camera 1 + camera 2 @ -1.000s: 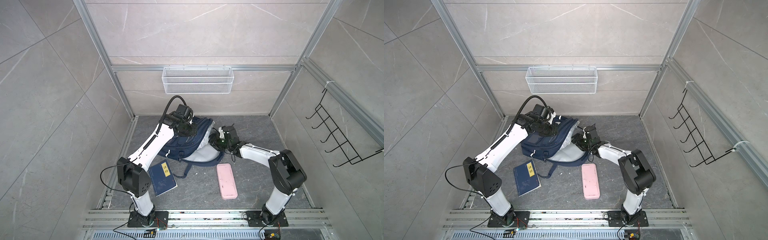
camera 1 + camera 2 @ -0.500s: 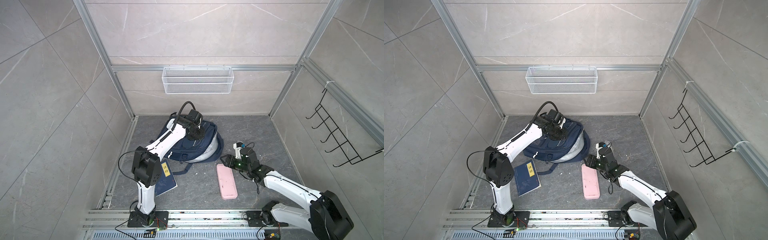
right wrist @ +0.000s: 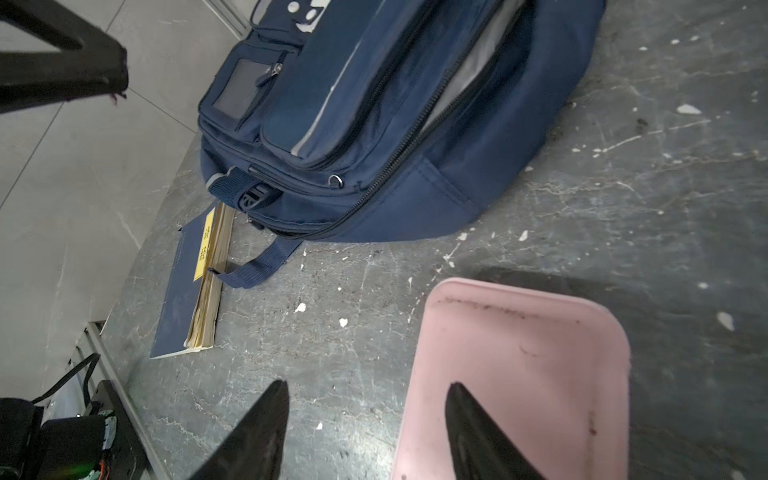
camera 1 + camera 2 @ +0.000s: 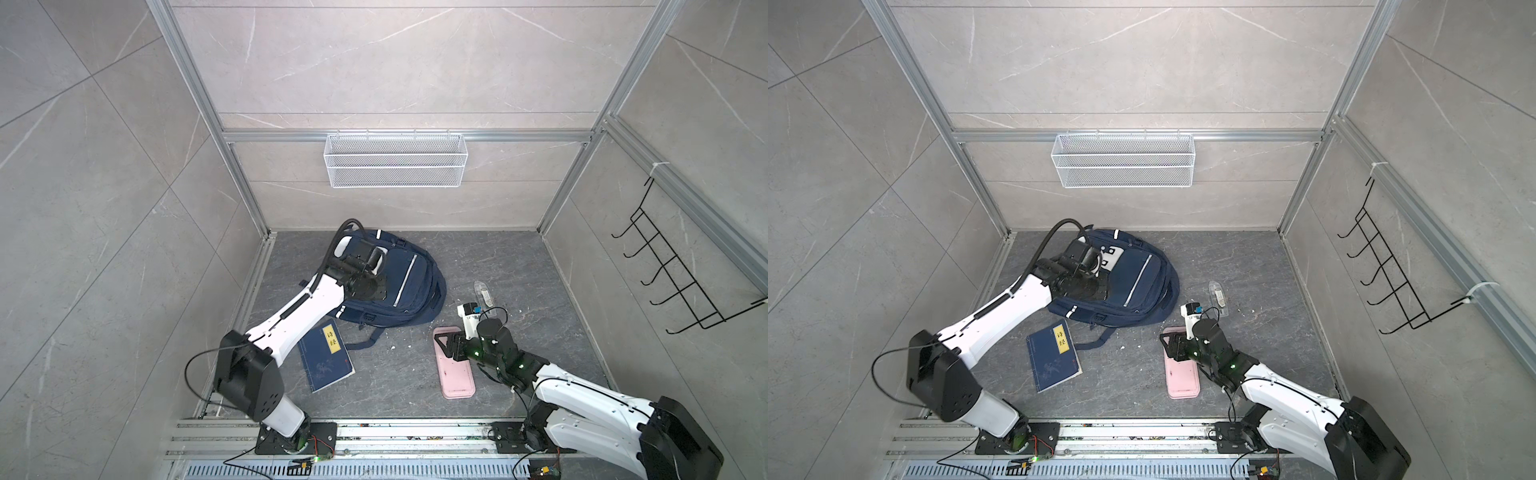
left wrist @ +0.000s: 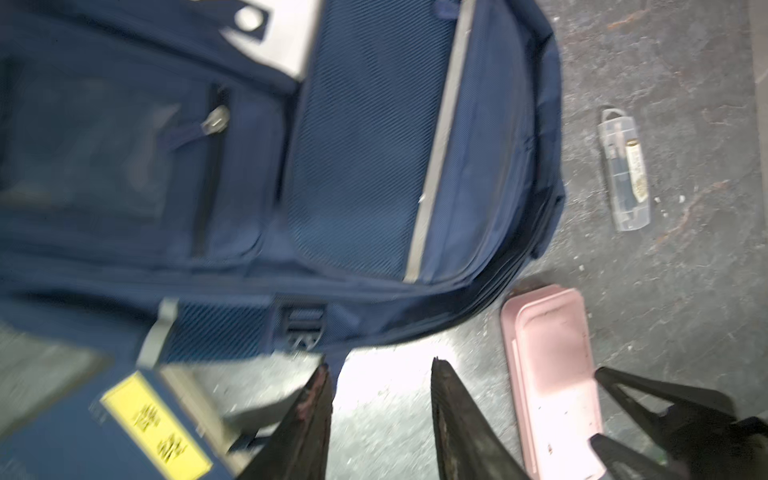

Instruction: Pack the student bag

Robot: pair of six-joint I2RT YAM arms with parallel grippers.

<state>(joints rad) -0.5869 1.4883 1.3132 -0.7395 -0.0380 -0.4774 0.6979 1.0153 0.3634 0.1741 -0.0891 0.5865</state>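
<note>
The student bag (image 4: pixel 409 286) (image 4: pixel 1138 282), navy with silver stripes, lies flat at the back of the floor. The right wrist view shows the bag (image 3: pixel 374 104) with its main zip gaping on a grey lining. My left gripper (image 4: pixel 370 289) (image 4: pixel 1086 286) hovers over the bag's left part. In the left wrist view this gripper (image 5: pixel 378 365) is open, with only floor between its fingers, and the bag (image 5: pixel 353 166) lies just beyond. My right gripper (image 4: pixel 442 345) (image 4: pixel 1167 347) (image 3: pixel 368 384) is open over the far end of a pink case (image 4: pixel 455 374) (image 3: pixel 523 374), one finger above it.
A navy book with a yellow label (image 4: pixel 326 357) (image 4: pixel 1052 357) lies in front of the bag, next to a loose strap. A small clear plastic case (image 4: pixel 483 294) (image 5: pixel 623 166) rests right of the bag. A wire basket (image 4: pixel 395 160) hangs on the back wall, a hook rack (image 4: pixel 673 282) on the right wall.
My left gripper has gone from shut to open above the bag. My right gripper has drawn back from the bag to the pink case's far end.
</note>
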